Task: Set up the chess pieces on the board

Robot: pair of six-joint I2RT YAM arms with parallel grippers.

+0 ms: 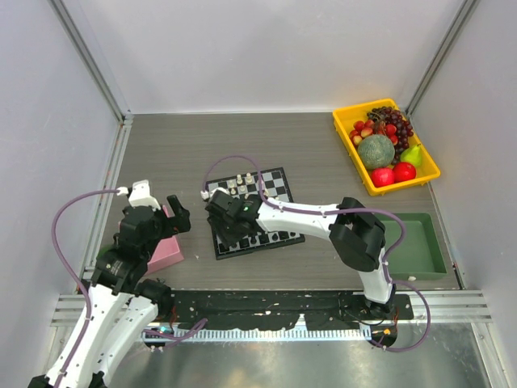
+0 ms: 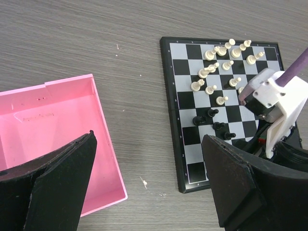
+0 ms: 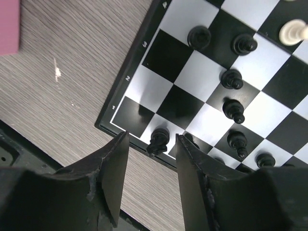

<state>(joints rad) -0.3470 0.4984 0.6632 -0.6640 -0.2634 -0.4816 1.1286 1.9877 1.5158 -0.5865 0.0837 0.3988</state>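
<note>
Right gripper [image 3: 151, 138] stands over the board [image 3: 187, 77], its fingers parted around a black chess piece [image 3: 159, 141].

The piece stands upright in the board's edge row near a corner, with a gap showing on each side of it, so the fingers do not pinch it. The board lies at an angle mid-table [image 1: 161, 145]. Other black pieces [image 3: 233, 110] line the rows at the arms' end, and white pieces [image 2: 216, 62] cluster at the far end. The left gripper [image 2: 149, 139] hangs with its jaws spread wide above the gap between an open pink box [image 2: 48, 120] and the board. A yellow tray of fruit [image 1: 355, 158] and a green tray [image 1: 416, 242] sit to the right.
</note>
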